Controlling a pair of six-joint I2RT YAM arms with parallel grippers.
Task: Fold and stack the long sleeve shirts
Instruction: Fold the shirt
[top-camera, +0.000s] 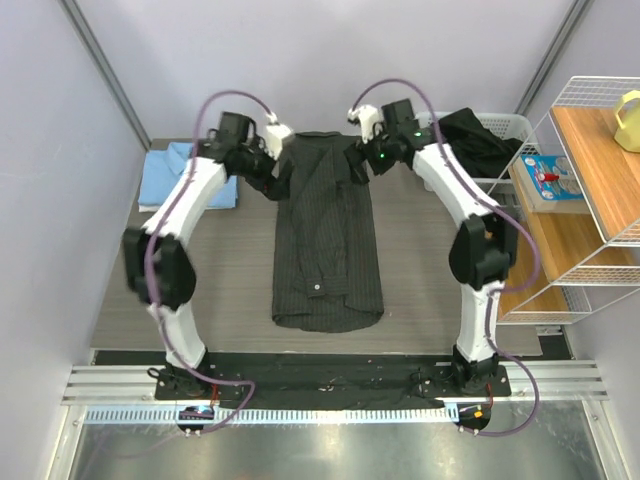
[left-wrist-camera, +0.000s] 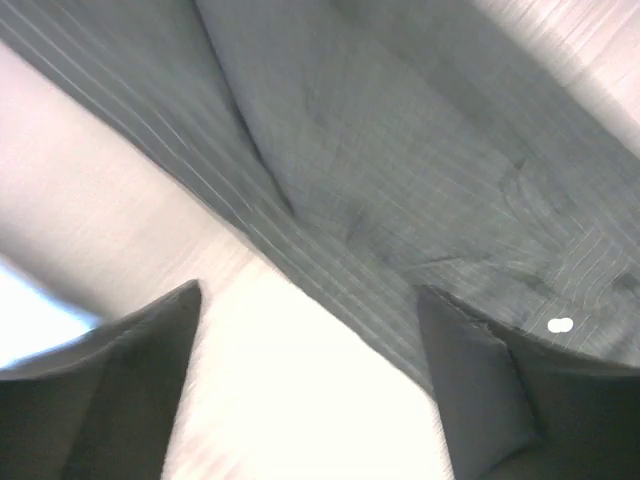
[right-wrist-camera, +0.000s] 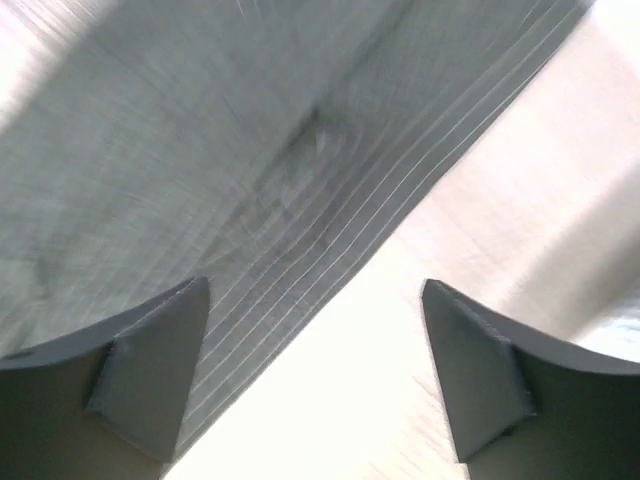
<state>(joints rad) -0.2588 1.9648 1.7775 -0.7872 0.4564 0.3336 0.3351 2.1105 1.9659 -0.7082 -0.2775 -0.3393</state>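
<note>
The pinstriped shirt (top-camera: 325, 240) lies flat on the surface (top-camera: 180, 300), folded narrow, with the light blue shirt (top-camera: 190, 180) folded to its left. The left claw (left-wrist-camera: 310, 292) and right claw (right-wrist-camera: 315, 288) hover open over its far corners. It looks like soft, light, floppy cloth, best pinched at both corner edges together.

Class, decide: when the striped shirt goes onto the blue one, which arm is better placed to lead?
Likely left: the left end effector is open at the striped shirt's collar, next to the blue shirt; the right end effector sits farther off.
</note>
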